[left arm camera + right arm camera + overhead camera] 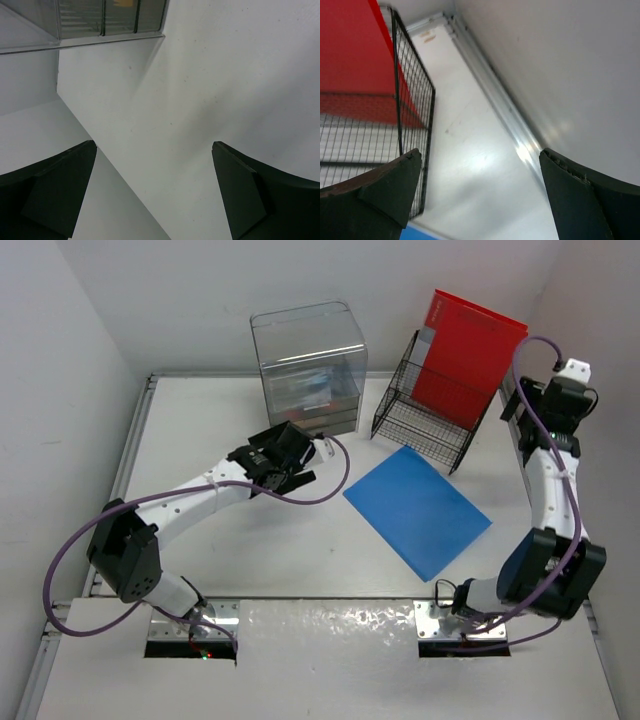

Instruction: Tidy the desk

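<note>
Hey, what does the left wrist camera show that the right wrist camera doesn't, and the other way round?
Only the left wrist view: the bottom edge of the clear plastic box, ahead of the left hand. Only the right wrist view: the black wire rack with the red folder in it, a silvery edge rail, and the right hand. Both: the white desk, and open fingers with nothing between them.

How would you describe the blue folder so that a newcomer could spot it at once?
Start at the white desk, then find the black wire rack at its far right side, with a red folder standing in it. Just in front of the rack lies the blue folder: the only flat-lying item, turned at an angle, and the only blue one.
</note>
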Robot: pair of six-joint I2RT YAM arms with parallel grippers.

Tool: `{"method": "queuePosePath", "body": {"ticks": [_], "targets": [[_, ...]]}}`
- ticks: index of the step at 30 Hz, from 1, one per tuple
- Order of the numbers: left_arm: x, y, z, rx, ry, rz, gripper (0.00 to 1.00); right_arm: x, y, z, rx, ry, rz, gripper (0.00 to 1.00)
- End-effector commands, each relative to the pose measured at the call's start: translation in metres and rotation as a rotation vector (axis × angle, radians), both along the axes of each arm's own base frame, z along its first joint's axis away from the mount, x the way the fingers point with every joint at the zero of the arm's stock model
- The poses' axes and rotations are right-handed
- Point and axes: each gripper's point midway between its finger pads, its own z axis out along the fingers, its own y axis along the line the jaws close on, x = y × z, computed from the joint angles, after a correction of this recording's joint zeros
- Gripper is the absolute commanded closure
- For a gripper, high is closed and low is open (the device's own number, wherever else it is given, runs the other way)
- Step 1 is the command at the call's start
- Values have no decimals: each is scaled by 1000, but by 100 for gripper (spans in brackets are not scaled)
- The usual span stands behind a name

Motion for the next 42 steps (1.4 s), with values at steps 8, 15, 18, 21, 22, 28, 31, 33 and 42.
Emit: {"method": "queuePosePath", "body": {"ticks": [8,15,18,21,22,28,31,33,42], "targets": [[-14,-59,9,-158,-10,-97,0,-55,49,-90,274,66,0,1],[-23,-92,-31,-319,74,-142,1,-96,84,-136,430,22,-17,2],[-25,-98,-31,-368,66,-159,1,-117,90,-147,404,60,0,20],[-31,-100,-34,-379,66,-182,1,-143,99,-166,420,137,-13,52],[-31,-100,-34,-382,64,-185,1,-154,103,-172,432,143,-24,54],[-42,-101,-41,-374,80,-201,1,-190,115,-193,508,195,-116,18],[-45,-99,-41,-373,74,-209,1,-196,133,-213,595,216,-86,15],[-44,-97,-41,-370,63,-202,1,-195,143,-220,659,222,-73,16],[-51,-104,-48,-382,116,-234,1,-192,156,-236,714,235,-19,23]]}}
